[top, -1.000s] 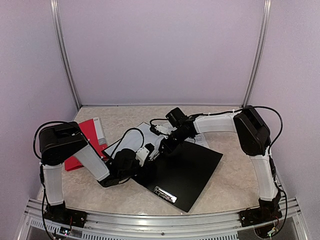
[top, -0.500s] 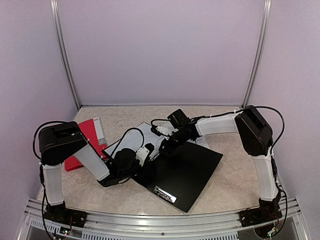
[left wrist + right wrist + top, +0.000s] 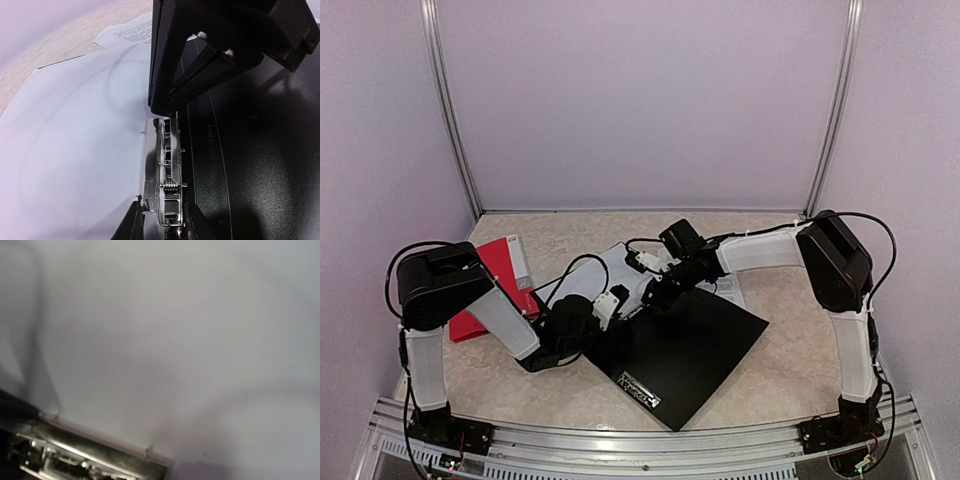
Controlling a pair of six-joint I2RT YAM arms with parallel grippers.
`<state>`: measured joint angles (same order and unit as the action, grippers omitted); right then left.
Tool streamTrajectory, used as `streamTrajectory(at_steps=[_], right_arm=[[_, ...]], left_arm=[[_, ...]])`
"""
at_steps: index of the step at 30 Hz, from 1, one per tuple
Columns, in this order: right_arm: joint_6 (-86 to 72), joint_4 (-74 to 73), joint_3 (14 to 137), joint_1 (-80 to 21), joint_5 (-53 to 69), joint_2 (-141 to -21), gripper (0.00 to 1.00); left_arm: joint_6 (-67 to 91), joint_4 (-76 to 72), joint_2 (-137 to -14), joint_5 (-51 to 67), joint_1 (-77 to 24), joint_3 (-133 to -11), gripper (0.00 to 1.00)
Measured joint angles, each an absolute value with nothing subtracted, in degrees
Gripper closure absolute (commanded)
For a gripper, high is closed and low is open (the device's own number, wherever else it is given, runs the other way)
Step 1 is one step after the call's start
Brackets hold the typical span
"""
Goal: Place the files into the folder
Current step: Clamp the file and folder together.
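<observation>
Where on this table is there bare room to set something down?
Bare table runs along the back wall, beyond the white sheets. Another free patch lies between the black folder and the right arm. The middle is crowded: both arms meet over the folder's clip, and the left arm and a red item fill the left side.
</observation>
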<state>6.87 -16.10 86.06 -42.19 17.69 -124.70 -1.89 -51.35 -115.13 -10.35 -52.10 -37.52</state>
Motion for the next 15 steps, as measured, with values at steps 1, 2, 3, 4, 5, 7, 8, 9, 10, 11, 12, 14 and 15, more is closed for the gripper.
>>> streamTrajectory(at_steps=[1, 2, 3, 4, 5, 7, 8, 9, 10, 11, 12, 14, 15], right_arm=[[7.0, -16.3, 86.1, -42.2, 17.6, -124.6, 1.0], [7.0, -16.6, 86.1, -42.2, 17.6, -124.6, 1.0], [7.0, -16.9, 86.1, -42.2, 17.5, -124.5, 1.0], [7.1, -17.2, 86.1, -42.2, 17.4, -124.4, 1.0], [7.2, -17.6, 86.3, -42.2, 17.3, -124.4, 1.0], [7.4, -18.2, 86.6, -42.2, 17.2, -124.4, 1.0], [7.4, -18.6, 86.8, -42.2, 17.1, -124.4, 1.0], [7.5, -18.8, 86.9, -42.2, 17.1, -124.4, 1.0], [7.5, -19.2, 87.1, -42.2, 17.0, -124.4, 1.0], [7.5, -19.6, 87.3, -42.2, 16.9, -124.4, 1.0], [7.5, -20.1, 87.5, -42.3, 16.7, -124.4, 0.98], [7.4, -20.8, 87.9, -42.3, 16.5, -124.4, 0.94], [7.4, -21.2, 88.1, -42.3, 16.4, -124.4, 0.93]], left_arm=[[-1.9, -51.2, -115.1, -10.3, -52.1, -37.6, 0.78], [-1.9, -51.2, -115.1, -10.3, -52.1, -37.6, 0.78], [-1.9, -51.2, -115.1, -10.3, -52.1, -37.7, 0.78], [-1.9, -51.1, -115.1, -10.3, -52.1, -37.7, 0.78], [-1.9, -51.1, -115.1, -10.2, -52.1, -37.7, 0.78], [-1.9, -51.0, -115.1, -10.1, -52.1, -37.8, 0.78], [-1.9, -50.9, -115.1, -9.9, -52.1, -37.8, 0.78], [-1.9, -50.9, -115.1, -9.8, -52.1, -37.8, 0.78], [-1.9, -50.9, -115.1, -9.8, -52.1, -37.8, 0.78], [-1.9, -50.8, -115.1, -9.6, -52.1, -37.9, 0.78], [-1.9, -50.7, -115.1, -9.5, -52.1, -38.0, 0.78], [-1.9, -50.7, -115.1, -9.4, -52.1, -38.0, 0.78], [-1.9, -50.7, -115.1, -9.3, -52.1, -38.0, 0.78]])
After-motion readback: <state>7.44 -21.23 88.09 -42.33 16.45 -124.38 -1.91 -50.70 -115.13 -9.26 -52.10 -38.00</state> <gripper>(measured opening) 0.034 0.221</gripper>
